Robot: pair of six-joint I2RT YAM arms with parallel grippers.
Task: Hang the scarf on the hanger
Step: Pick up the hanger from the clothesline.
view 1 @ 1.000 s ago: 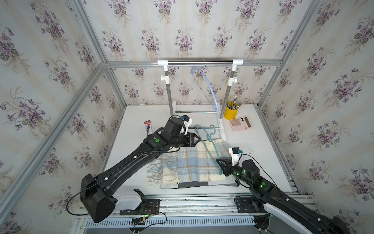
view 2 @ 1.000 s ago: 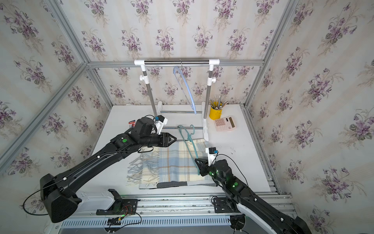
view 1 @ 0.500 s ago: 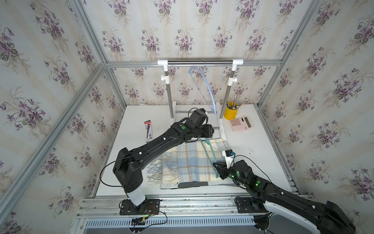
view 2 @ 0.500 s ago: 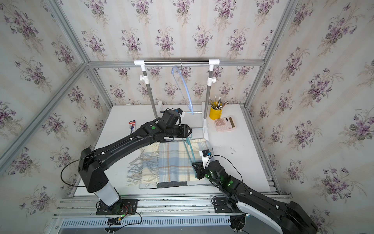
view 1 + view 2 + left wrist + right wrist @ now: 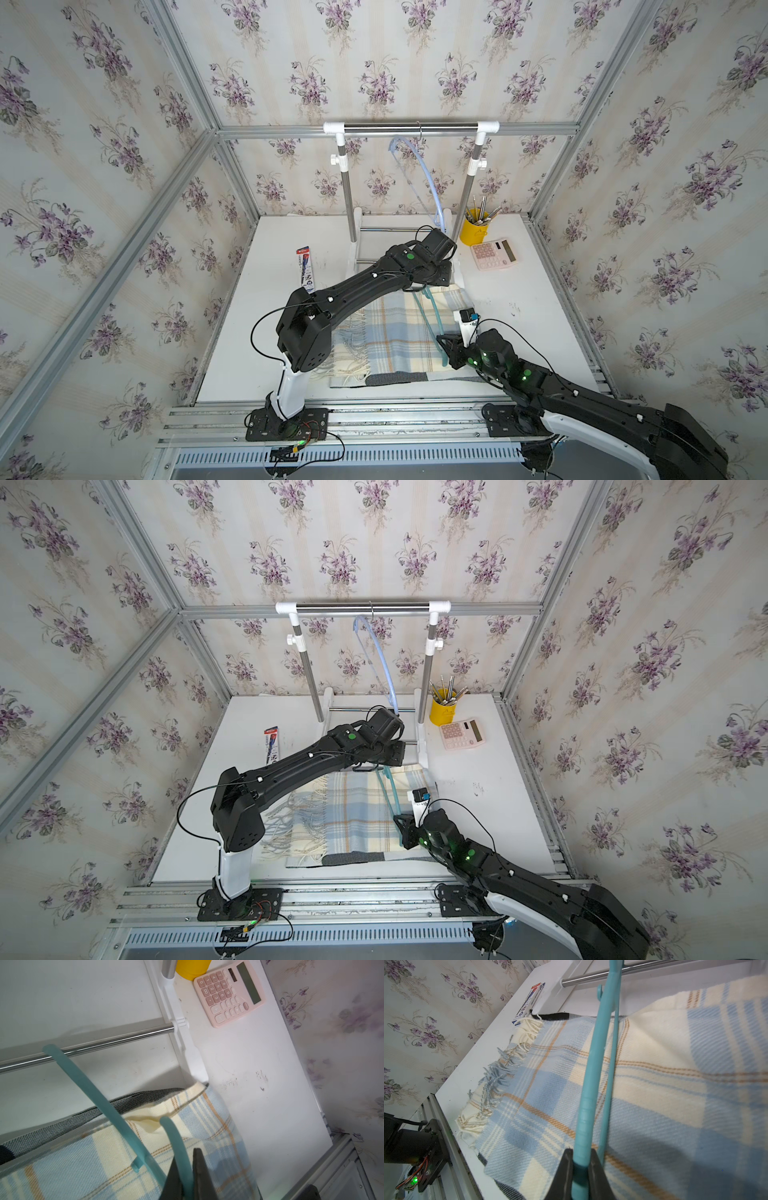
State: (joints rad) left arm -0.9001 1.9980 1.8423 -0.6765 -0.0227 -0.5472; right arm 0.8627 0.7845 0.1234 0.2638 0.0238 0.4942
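Reaching across the scarf [image 5: 395, 332], the left pincer [image 5: 186, 1156] has now clamped the teal hanger [image 5: 93, 1095] by its hook; the right pincer [image 5: 580, 1152] grips its arm; next, probably, a joint lift

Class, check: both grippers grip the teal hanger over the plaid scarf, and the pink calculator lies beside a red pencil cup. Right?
The pencil cup is yellow, not red, as both top views show. The left gripper and right gripper do grip the teal hanger over the plaid scarf; the pink calculator lies beside the cup.
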